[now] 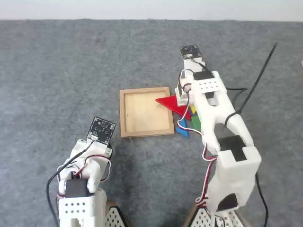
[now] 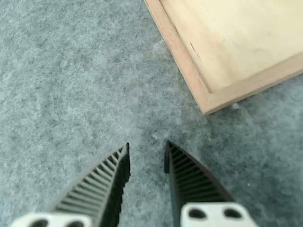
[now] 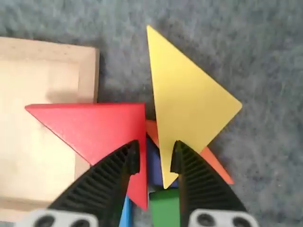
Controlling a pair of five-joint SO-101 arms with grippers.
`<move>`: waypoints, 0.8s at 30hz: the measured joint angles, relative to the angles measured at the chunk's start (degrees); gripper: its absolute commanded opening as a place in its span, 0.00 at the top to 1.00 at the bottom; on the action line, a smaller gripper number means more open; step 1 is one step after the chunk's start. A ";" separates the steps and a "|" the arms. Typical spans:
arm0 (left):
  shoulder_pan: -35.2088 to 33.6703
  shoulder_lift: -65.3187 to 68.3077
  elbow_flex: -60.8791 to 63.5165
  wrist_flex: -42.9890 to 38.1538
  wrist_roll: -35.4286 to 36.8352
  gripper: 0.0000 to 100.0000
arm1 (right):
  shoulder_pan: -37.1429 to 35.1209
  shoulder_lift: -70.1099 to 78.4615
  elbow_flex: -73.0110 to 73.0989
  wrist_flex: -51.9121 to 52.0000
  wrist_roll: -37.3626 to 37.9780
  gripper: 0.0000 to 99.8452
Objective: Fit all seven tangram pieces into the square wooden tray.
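Right gripper (image 3: 155,150), jaws narrowly parted around nothing, sits over the red triangle (image 3: 94,125), likely light, stiff and slick, best pinched across its thin edges; left gripper (image 2: 147,151) likewise parted.

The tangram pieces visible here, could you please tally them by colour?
red piece: 1
yellow piece: 1
orange piece: 1
dark blue piece: 1
light blue piece: 1
green piece: 1
Total: 6 visible

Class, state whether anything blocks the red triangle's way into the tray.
Nothing visible: the red triangle already overlaps the rim of the tray; the yellow triangle lies on its far side.
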 measured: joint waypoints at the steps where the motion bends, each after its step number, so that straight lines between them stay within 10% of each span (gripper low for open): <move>1: 0.00 0.00 0.00 0.00 0.00 0.88 | 0.00 0.00 0.00 0.00 0.00 0.87; 24: 0.00 0.00 0.00 0.00 0.00 0.88 | -10.99 0.09 0.79 -2.29 0.70 0.87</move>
